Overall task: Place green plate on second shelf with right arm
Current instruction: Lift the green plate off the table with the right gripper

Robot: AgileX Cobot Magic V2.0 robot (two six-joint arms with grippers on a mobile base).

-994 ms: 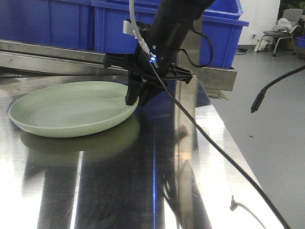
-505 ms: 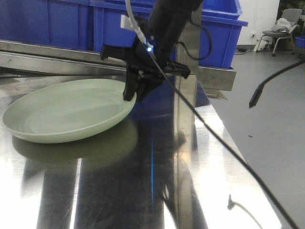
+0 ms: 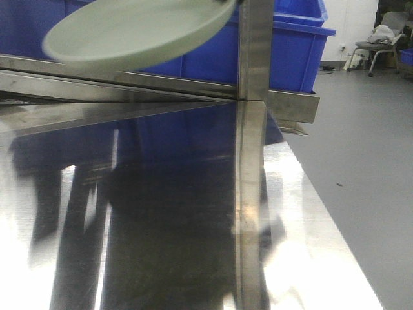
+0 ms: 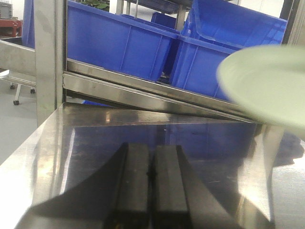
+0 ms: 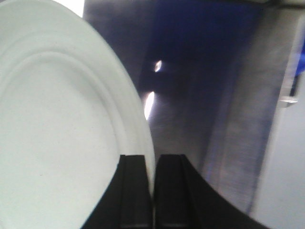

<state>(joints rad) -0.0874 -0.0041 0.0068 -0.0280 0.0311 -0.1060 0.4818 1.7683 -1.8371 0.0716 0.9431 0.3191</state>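
Note:
The green plate (image 3: 132,29) hangs in the air at the top left of the front view, level with the shelf rail (image 3: 129,82) and blurred. It also shows at the right of the left wrist view as the green plate (image 4: 267,86). In the right wrist view my right gripper (image 5: 153,160) is shut on the rim of the green plate (image 5: 57,124), one finger over the plate and one under it. The right arm itself is out of the front view. My left gripper (image 4: 152,152) is shut with nothing in it, low over the steel table (image 4: 86,138).
Big blue bins (image 3: 297,48) stand on the shelf behind the rail, also seen as blue bins (image 4: 119,45). An upright steel post (image 3: 255,48) rises at the table's back right, another post (image 4: 47,52) at the left. A chair (image 3: 381,42) stands far right on the floor.
The plate has been lifted off the table, from resting on it up to shelf height. The right arm and its cable have risen out of the front view.

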